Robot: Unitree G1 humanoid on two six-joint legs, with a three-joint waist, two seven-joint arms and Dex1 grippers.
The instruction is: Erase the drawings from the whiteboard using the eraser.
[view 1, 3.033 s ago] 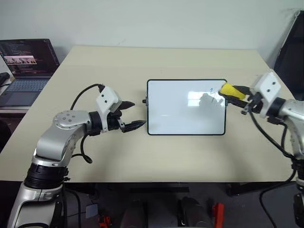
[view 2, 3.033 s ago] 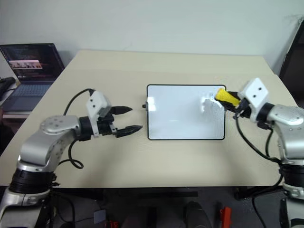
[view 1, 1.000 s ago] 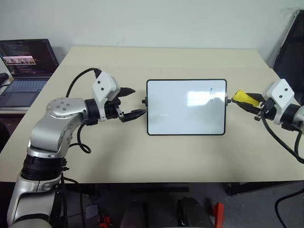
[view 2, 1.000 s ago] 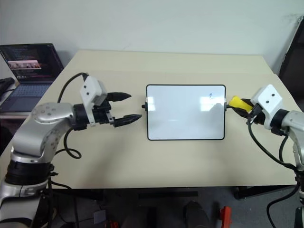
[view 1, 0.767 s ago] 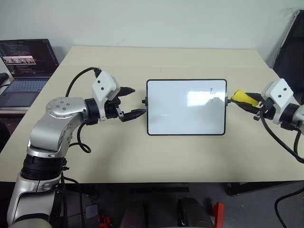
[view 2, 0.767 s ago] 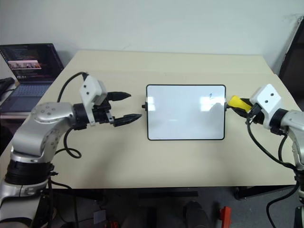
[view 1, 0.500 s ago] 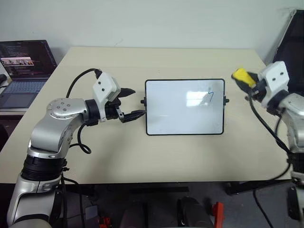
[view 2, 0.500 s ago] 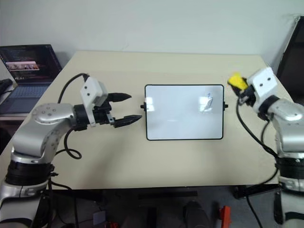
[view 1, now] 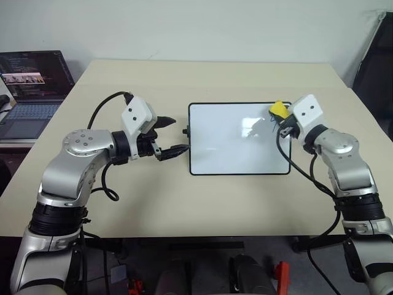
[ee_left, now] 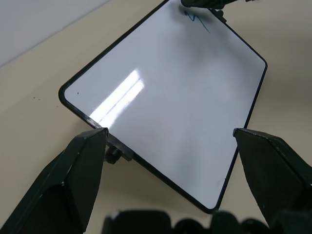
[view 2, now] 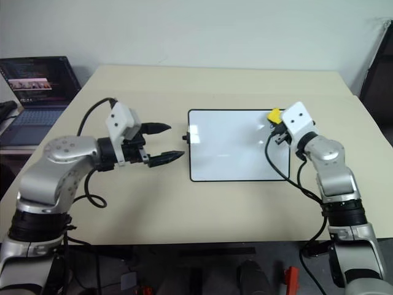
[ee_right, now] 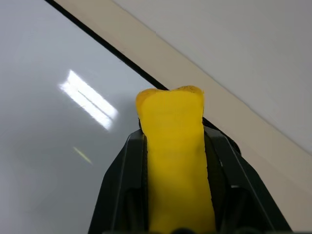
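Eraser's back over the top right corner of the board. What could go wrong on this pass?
The whiteboard lies loose on the table; the left gripper hangs open beside its left edge, apparently not gripping it, so a wipe may slide it. The right gripper pinches the eraser with little sticking out, so its fingers could scrape the surface. The drawings are small; a short stroke could miss part.

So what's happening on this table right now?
The right gripper is shut on a small yellow block eraser and holds it over the far right corner of the glossy black-framed whiteboard lying on the beige table. A thin blue marker scribble remains on the board by that corner. The left gripper is open, beside the board's left edge, holding nothing. A dark laptop sits off to the left.
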